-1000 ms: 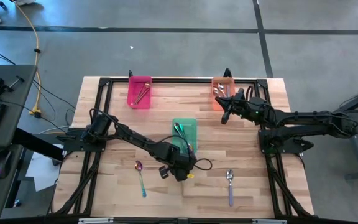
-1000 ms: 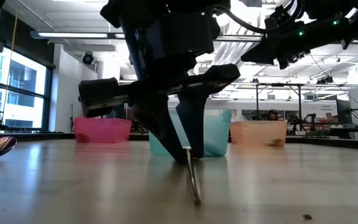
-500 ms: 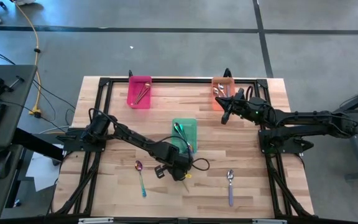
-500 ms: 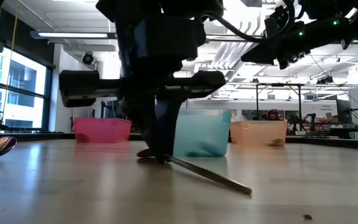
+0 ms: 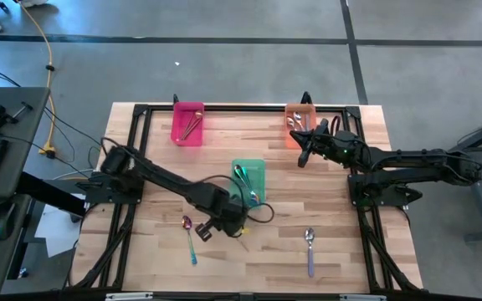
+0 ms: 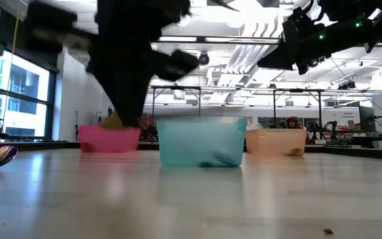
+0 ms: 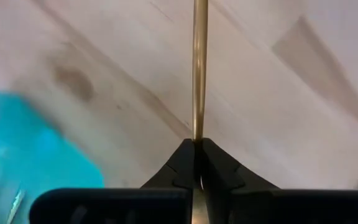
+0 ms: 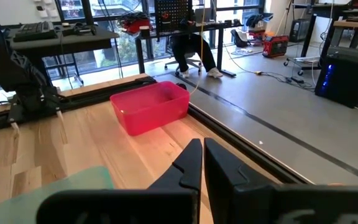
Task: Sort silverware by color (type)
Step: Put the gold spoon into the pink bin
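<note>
Lifted clear of the desk [image 5: 166, 251] a moment ago, a gold spoon [image 7: 199, 68] hangs pinched in the left end effector [image 7: 194, 148] at lower centre, apparently bound for a bin, while the right end effector [image 8: 202, 154] waits, fingers nearly together and empty, at upper right.

pale wood-grain tabletop [image 5: 157, 242]; pink bin [image 5: 188, 124], orange bin [image 5: 298, 123], teal-green bin [image 5: 248, 179]; a gold spoon [image 7: 199, 68] between black jaws; purple-handled spoon [image 5: 310, 251]; teal-handled spoon [image 5: 190, 238].
</note>
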